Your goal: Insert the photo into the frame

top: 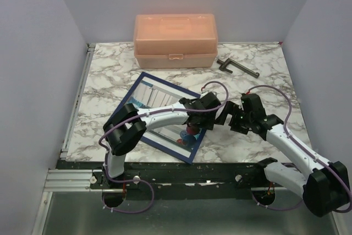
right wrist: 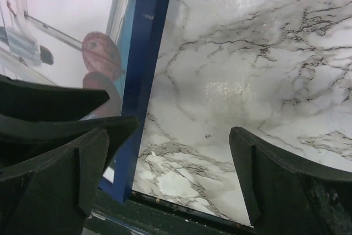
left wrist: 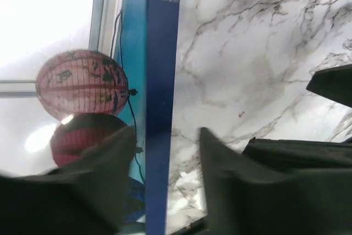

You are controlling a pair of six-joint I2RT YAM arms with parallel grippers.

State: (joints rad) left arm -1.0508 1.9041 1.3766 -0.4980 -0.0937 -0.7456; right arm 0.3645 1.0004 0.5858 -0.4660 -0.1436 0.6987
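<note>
- The photo (left wrist: 82,83) is most threatened at the left pincer (left wrist: 166,136). Its jaws are held partly apart astride the navy rail of the frame (left wrist: 162,53), with nothing gripped. If they were closed or dragged here, the rail could be levered up and the print shifted inside its border.
- The glossy face could be scuffed by the finger poised over the balloons.
- The right pincer (right wrist: 176,136) is held wide open and empty, just beside the left one at the same rail. A bump between the two could be caused by any sideways move.
- The frame's near corner is seen just beside the dark front edge of the desk (top: 110,75), so it could be sent over by a push toward the arms.
- Relative to the left pincer, the photo is placed under one finger and stretches away inside the frame, face up. Whether it is fully seated cannot be told.
- The peach box (top: 175,41) is set well apart at the back.
</note>
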